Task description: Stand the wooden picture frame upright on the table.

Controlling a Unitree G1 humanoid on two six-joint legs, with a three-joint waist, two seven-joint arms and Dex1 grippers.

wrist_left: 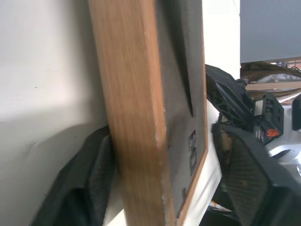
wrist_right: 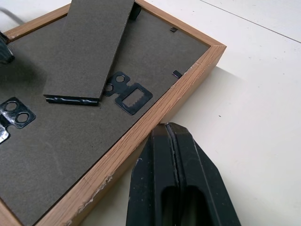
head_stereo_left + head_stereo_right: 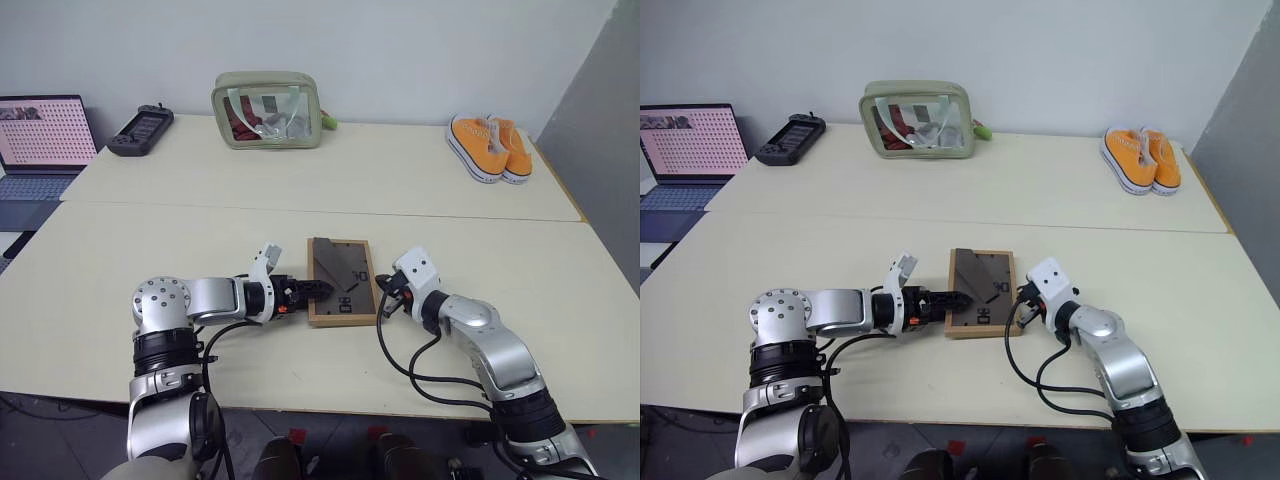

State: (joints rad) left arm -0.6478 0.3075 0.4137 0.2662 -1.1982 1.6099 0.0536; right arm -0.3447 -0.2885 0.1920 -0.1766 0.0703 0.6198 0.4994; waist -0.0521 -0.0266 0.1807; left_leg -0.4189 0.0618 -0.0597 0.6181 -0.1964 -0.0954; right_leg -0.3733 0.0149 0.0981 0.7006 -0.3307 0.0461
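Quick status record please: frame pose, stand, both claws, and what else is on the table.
frame: wooden picture frame lying face down, dark grey back up, near front of table
stand: easel stand partly lifted off the back
left claw: left claw at the frame's left edge, one finger under that edge, the other above the back
right claw: right claw shut, tips against the frame's right edge
far side: laptop, game controller, green pouch, orange shoes
task: frame not yet upright
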